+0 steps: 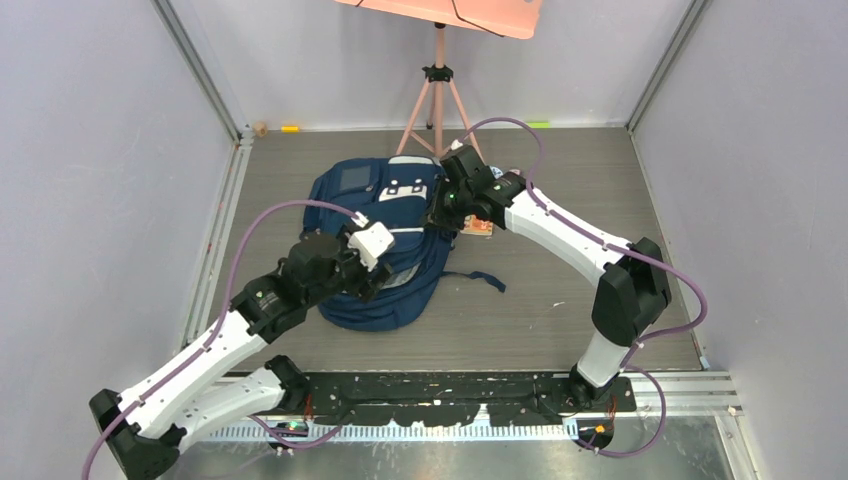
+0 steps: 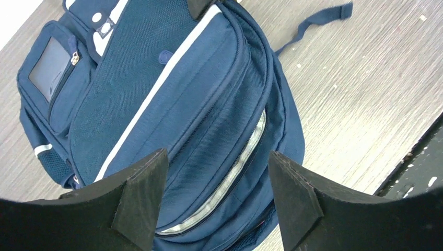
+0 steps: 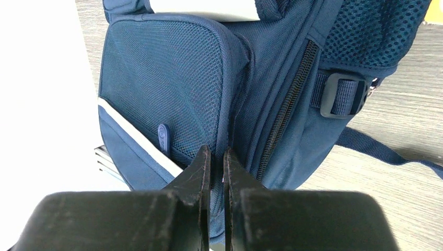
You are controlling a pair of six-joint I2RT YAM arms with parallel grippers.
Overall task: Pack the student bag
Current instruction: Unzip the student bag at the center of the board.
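The student bag (image 1: 345,195) lies flat on the wooden table, navy with white stripes. In the left wrist view its zip (image 2: 230,172) stands partly apart and shows a strip of light grey lining. My left gripper (image 2: 217,157) hovers open just above the bag's near end (image 1: 378,275), with nothing between its fingers. My right gripper (image 3: 216,151) is at the bag's right side (image 1: 440,215), shut on a fold of navy fabric beside the mesh pocket (image 3: 167,78). A side zip (image 3: 284,110) and a strap buckle (image 3: 339,94) sit just right of that grip.
A pink tripod (image 1: 437,95) with an orange board (image 1: 450,15) stands behind the bag. A small orange object (image 1: 478,228) lies under my right wrist. A loose dark strap (image 1: 480,280) trails right of the bag. Grey walls close three sides; a black rail (image 1: 450,395) runs along the near edge.
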